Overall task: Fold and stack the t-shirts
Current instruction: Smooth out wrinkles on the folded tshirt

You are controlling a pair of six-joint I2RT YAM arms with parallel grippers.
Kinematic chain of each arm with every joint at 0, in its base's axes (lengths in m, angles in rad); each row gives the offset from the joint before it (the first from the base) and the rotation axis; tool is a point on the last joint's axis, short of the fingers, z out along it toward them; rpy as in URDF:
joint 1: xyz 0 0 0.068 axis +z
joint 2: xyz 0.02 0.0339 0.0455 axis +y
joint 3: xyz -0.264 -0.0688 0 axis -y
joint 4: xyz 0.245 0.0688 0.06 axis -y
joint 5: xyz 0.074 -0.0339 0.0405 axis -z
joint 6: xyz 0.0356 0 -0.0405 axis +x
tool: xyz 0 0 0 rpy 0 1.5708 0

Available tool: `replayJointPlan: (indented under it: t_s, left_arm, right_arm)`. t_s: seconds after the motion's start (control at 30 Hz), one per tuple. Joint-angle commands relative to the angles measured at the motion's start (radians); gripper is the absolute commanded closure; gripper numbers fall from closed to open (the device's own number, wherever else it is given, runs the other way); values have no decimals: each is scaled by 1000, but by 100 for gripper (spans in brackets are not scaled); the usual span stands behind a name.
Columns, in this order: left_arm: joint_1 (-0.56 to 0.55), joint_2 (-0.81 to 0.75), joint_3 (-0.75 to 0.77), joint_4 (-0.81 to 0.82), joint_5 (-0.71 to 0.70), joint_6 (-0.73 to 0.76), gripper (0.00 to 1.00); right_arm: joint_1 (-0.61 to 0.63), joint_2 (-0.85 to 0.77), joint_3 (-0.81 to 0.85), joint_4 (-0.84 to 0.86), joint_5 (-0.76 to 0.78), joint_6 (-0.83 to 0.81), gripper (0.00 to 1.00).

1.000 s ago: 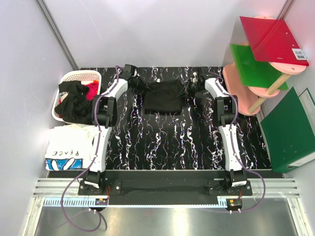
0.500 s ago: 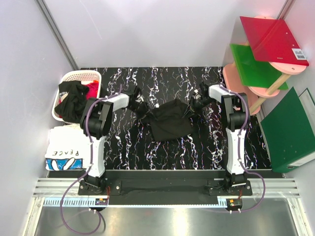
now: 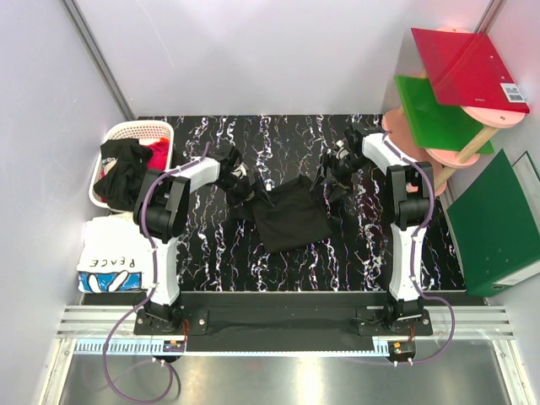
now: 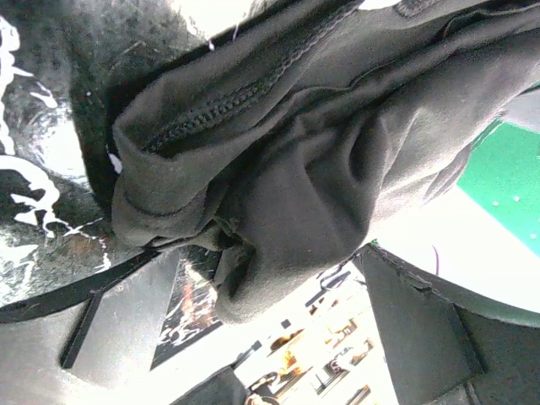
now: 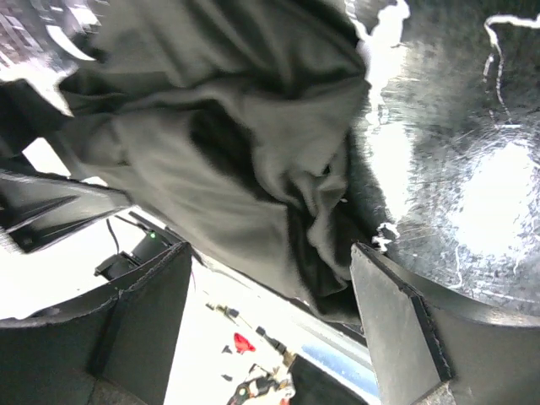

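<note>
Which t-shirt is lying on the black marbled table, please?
The black cloth t-shirt at its middle; the white "PEACE" shirt lies on its front left corner, the other black one and the red one in the white slatted basket.

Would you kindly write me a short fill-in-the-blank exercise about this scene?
The shirt lying at the middle of the table is ___ in colour.
The white shirt on the table's front left corner reads ___.
The basket holds a black garment and a ___ one.
The left gripper and right gripper both stand ___.
Missing words: black; PEACE; red; open.
</note>
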Motion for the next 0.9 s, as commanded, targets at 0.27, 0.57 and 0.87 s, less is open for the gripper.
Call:
replayJointPlan:
  t_s: [0.27, 0.57, 0.87]
  left_arm:
    - [8, -42, 76, -91, -43, 77, 67]
    - [8, -5, 144, -98, -30, 71, 100]
    - [7, 4, 132, -96, -30, 69, 100]
  right_arm:
    - [5, -22, 119, -4, -64, 5, 27]
    - [42, 80, 207, 12, -124, 18, 30]
    - [80, 153, 242, 6, -132, 19, 34]
